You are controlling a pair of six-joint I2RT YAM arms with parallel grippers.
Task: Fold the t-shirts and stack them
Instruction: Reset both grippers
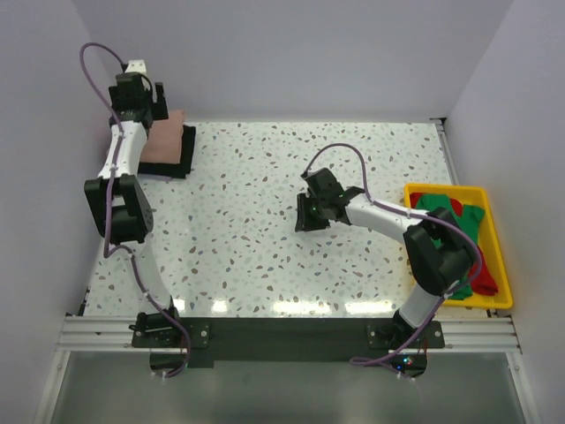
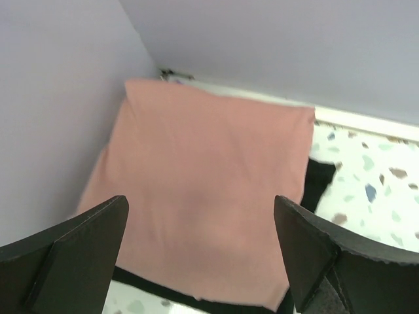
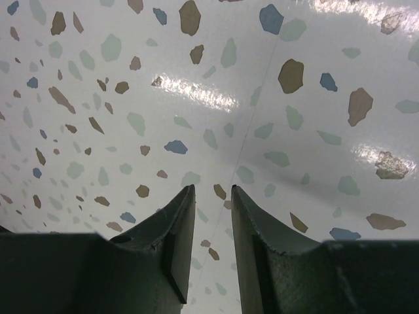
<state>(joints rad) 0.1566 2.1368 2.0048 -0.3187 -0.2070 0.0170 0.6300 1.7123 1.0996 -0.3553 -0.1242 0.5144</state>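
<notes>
A folded dusty-pink t-shirt lies on top of a folded black t-shirt in the table's far left corner, against the wall. My left gripper hangs well above the pink one with its jaws wide open and nothing between them. Out over the middle of the table, my right gripper points down at bare tabletop; its jaws stand a narrow gap apart and hold nothing. A green t-shirt and a red one lie crumpled in the bin.
The yellow plastic bin stands at the right edge of the speckled table, beside the right arm. White walls close in the left, back and right sides.
</notes>
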